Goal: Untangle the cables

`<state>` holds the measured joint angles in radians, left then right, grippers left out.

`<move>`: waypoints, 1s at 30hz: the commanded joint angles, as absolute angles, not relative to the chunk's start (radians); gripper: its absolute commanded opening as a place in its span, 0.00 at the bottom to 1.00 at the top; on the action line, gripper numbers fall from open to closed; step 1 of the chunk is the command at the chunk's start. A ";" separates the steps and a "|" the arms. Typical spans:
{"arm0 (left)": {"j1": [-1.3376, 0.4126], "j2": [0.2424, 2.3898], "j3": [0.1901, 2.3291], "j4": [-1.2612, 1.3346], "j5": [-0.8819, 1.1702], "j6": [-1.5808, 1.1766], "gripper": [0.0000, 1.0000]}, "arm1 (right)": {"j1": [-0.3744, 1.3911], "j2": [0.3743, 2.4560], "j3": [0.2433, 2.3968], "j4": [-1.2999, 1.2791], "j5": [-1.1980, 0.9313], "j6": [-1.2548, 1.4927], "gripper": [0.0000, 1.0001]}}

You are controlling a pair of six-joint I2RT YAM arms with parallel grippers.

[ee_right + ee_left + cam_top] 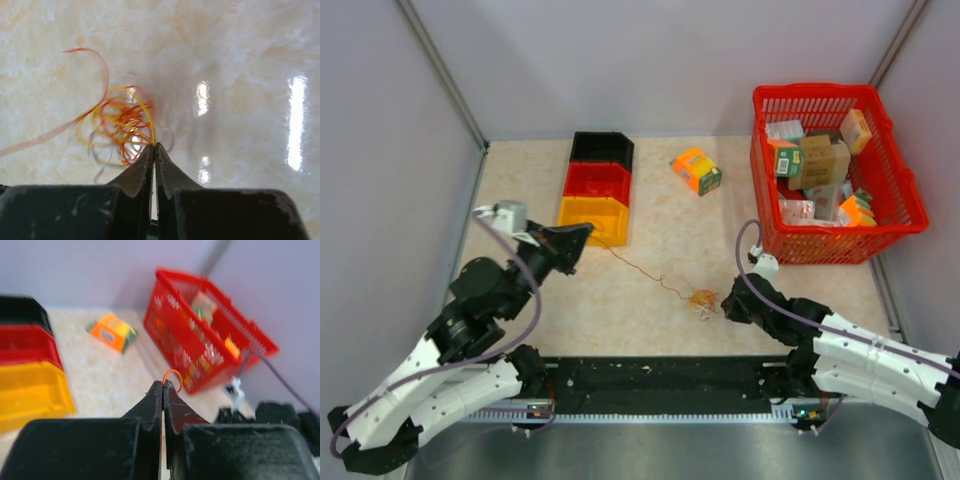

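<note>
Orange, yellow and reddish-brown wires make up the cables (703, 300). We see them as a small, loose clump lying on the beige marbled worktop (620, 315), near the middle and a little towards the near edge.

The right tool (154, 146) sits at the clump's right side. Its fingers are pressed together, and a yellow wire at the edge of the tangle is pinched between the tips.

From the clump a thin reddish strand (635, 265) rises through the air above the worktop, to the left, towards the left tool (582, 233). In the left wrist view that tool's fingers are also pressed together, with a small orange loop (172, 374) of wire sticking out from between the tips. The left tool is well apart from the clump and near the front of a yellow bin (592, 215).

Behind the yellow bin, in the same row, stand a red bin (597, 180) and a black bin (600, 150). To their right an orange box (696, 170) lies by itself. A red basket (820, 245) full of small packages stands at the far right of the worktop.
</note>
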<state>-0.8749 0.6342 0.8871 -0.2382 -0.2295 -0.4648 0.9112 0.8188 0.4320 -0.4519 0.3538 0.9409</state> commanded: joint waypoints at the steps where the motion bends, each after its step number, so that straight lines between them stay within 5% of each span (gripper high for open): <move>1: -0.874 0.560 0.928 -0.221 -0.491 -0.339 0.00 | 0.899 0.721 0.422 -0.529 0.466 0.936 0.01; 5: -0.874 0.610 1.023 -0.317 -0.518 -0.315 0.00 | 0.899 0.727 0.443 -0.540 0.476 0.829 0.02; 8: -0.874 0.644 1.083 -0.344 -0.523 -0.276 0.00 | 0.897 0.762 0.463 -0.546 0.440 0.743 0.12; 11: -0.874 0.667 1.185 -0.399 -0.583 -0.244 0.00 | 0.897 0.796 0.472 -0.603 0.497 0.796 0.01; 16: -0.874 0.649 1.346 -0.382 -0.623 -0.146 0.00 | 0.896 0.830 0.462 -0.658 0.554 0.922 0.03; 20: -0.874 0.664 1.410 -0.385 -0.617 -0.115 0.00 | 0.896 0.804 0.462 -0.571 0.448 0.815 0.18; 26: -0.874 0.724 1.375 -0.417 -0.491 -0.224 0.00 | 0.899 0.770 0.477 -0.284 0.057 0.525 0.56; 30: -0.874 0.767 1.324 -0.429 -0.451 -0.310 0.00 | 0.900 0.793 0.543 -0.290 0.037 0.506 0.59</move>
